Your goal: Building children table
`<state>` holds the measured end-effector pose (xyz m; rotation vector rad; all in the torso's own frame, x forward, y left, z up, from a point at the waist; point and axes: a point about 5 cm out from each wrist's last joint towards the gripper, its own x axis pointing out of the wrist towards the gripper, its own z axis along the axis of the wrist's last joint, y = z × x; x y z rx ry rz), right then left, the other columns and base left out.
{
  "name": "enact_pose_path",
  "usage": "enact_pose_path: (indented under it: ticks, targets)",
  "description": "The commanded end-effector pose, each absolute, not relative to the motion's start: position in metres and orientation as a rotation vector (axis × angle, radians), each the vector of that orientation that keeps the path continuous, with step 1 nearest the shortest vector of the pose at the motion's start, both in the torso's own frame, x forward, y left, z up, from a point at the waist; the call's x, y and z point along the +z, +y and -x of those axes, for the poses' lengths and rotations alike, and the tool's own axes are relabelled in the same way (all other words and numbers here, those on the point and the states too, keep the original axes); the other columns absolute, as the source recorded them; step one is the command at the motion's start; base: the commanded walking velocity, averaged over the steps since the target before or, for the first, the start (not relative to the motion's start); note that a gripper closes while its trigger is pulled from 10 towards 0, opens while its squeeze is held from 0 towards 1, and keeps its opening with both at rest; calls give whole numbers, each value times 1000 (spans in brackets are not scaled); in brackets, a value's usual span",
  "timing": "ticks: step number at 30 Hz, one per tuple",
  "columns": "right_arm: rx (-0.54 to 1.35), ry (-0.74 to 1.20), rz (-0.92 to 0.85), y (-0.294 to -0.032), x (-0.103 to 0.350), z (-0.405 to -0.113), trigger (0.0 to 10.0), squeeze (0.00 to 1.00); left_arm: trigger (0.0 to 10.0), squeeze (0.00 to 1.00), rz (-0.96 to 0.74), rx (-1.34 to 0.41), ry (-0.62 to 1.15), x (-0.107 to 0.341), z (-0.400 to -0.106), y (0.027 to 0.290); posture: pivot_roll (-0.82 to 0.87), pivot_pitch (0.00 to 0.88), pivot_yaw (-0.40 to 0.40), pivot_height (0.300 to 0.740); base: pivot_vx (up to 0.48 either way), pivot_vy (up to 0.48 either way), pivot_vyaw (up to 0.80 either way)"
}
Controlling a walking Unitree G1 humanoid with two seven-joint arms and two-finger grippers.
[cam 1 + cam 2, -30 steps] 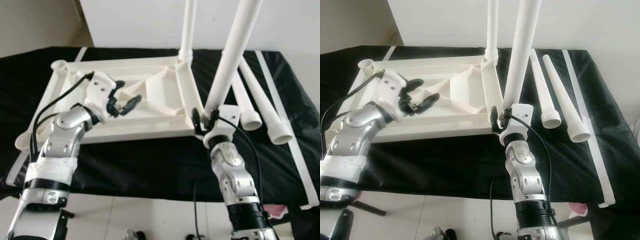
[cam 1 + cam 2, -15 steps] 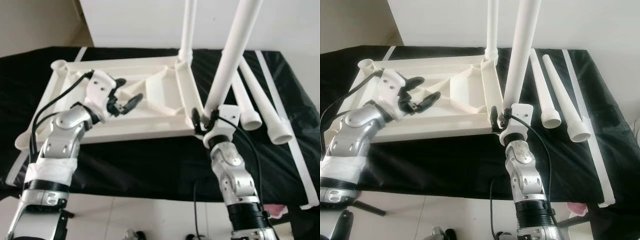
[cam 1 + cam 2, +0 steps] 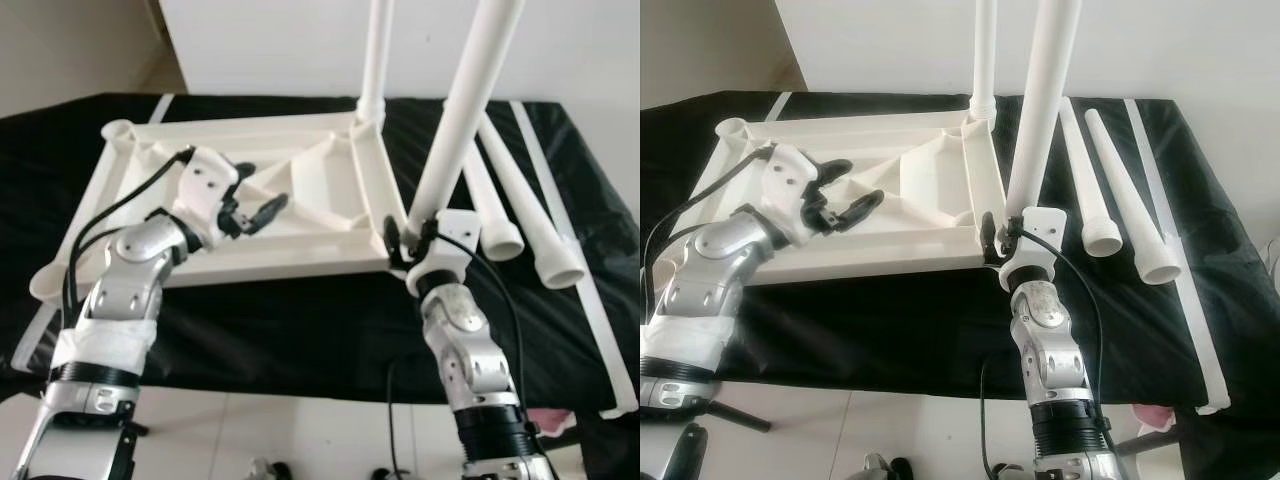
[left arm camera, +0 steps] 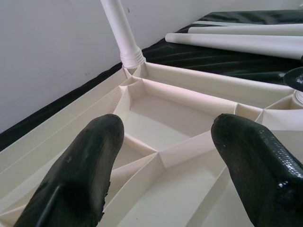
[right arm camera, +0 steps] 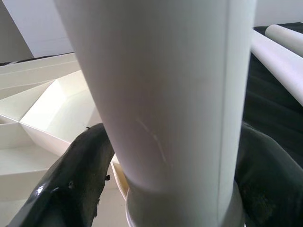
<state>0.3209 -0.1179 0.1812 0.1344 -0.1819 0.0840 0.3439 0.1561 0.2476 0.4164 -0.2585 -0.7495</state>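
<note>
A: Start from the tabletop (image 3: 300,250). What is it, and what sits in it?

B: It is a white plastic top lying upside down on a black cloth (image 3: 300,330), ribbed underside up, so the ribs form open compartments. The compartments hold nothing loose. At its far left corner is a bare socket (image 3: 117,129). At its far right corner a leg (image 3: 376,60) stands upright in its socket.

A: And the near right corner?

B: A second leg (image 3: 1043,100) rises from that corner, tilted a little to the right. Right of the tabletop, two spare legs (image 3: 520,215) lie side by side on the cloth, open ends toward the robot, with a thin white strip (image 3: 590,290) lying beyond them.

A: The left gripper?

B: The left gripper (image 3: 248,192) hovers over the middle-left of the tabletop, forearm bent up from the near left, wrist tipped inward. Its fingers (image 4: 80,175) are spread wide with nothing between them; the wrist view looks across the ribs toward the far leg.

A: Touching the top?

B: I cannot tell; it is very close above the ribs.

A: The right gripper?

B: The right gripper (image 3: 408,238) is at the tabletop's near right corner, forearm reaching almost straight up from below. Its fingers (image 5: 80,184) are clamped either side of the tilted leg, just above its base.
</note>
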Motion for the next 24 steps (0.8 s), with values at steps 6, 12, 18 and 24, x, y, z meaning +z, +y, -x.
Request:
enact_pose_path:
  ticks: [6, 12, 18, 24]
  targets:
    - [109, -179, -144, -115, 180, -317, 10000, 0, 10000, 0, -423, -738, -246, 243, -343, 158, -76, 148, 43, 740, 0, 0, 0]
    - [114, -187, -147, -115, 182, -316, 10000, 0, 0, 0, -376, -730, -271, 246, -342, 161, -78, 156, 43, 740, 0, 0, 0]
    - [119, -196, -146, -116, 182, -314, 10000, 0, 10000, 0, -419, -731, -243, 241, -342, 160, -77, 164, 41, 740, 0, 0, 0]
    - [125, -203, -140, -119, 180, -309, 10000, 0, 10000, 0, -440, -729, -218, 235, -343, 160, -79, 164, 42, 740, 0, 0, 0]
